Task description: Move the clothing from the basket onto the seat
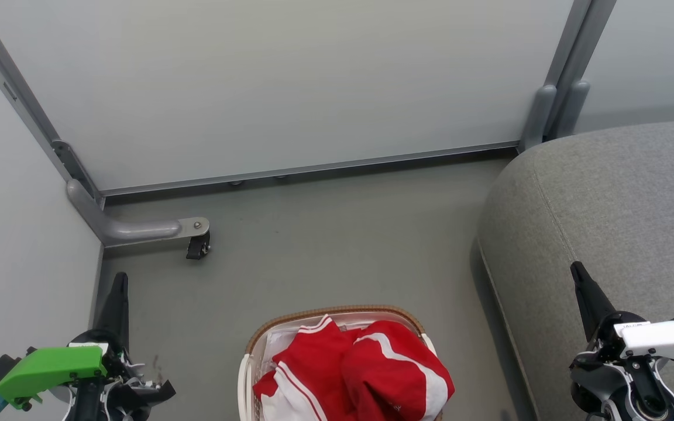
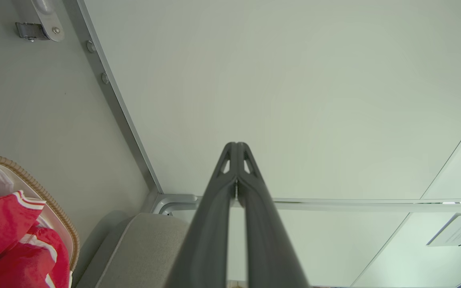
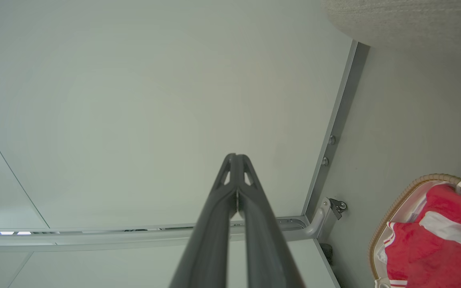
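While the red clothing (image 1: pixel 348 374) lay heaped in the basket (image 1: pixel 337 308) beside the grey seat (image 1: pixel 606 204), left claw (image 1: pixel 119 286) and right claw (image 1: pixel 581 280) were pressed closed, empty.

Grey floor (image 1: pixel 325 234) spreads ahead of the left gripper (image 1: pixel 119 283) and the grey seat ahead of the right gripper (image 1: pixel 578 275). Beyond both stands a pale partition panel (image 1: pixel 278 82) in a metal frame (image 1: pixel 313 169). Its curved foot (image 1: pixel 138 230), ending in a black caster (image 1: pixel 198 247), lies just ahead of the left gripper, slightly to its right.
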Motion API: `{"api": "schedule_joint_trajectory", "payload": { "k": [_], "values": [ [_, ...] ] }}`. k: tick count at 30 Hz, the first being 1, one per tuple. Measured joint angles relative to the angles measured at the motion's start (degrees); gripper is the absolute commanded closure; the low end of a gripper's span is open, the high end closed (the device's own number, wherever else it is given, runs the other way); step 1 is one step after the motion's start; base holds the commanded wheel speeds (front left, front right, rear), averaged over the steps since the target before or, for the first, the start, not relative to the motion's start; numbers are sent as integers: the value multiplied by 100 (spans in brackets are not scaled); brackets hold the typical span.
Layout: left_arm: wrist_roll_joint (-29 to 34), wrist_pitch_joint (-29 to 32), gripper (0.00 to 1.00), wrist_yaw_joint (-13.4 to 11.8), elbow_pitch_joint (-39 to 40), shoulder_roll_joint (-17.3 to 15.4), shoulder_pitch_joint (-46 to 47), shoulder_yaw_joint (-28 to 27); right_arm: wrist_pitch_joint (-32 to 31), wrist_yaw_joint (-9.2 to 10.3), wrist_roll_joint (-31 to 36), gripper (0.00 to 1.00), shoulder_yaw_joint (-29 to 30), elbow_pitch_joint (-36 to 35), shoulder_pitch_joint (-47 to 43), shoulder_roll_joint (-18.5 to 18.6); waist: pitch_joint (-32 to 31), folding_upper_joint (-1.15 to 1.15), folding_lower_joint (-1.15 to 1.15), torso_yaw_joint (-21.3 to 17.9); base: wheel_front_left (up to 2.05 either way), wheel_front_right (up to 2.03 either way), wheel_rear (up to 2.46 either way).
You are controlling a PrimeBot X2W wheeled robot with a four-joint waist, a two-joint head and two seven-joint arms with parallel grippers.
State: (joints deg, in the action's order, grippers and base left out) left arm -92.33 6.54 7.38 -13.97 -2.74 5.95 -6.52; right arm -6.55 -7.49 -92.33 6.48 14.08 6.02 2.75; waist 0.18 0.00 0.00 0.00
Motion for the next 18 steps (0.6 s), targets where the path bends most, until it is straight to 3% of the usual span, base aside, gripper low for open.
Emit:
{"api": "schedule_joint_trajectory", "payload": {
  "k": [18],
  "values": [
    [0, 0, 100, 0, -3, 1, 1, 0, 0, 0, 0, 100, 0, 0, 0, 0, 0, 0, 0, 0, 0, 0, 0]
  ]
}}
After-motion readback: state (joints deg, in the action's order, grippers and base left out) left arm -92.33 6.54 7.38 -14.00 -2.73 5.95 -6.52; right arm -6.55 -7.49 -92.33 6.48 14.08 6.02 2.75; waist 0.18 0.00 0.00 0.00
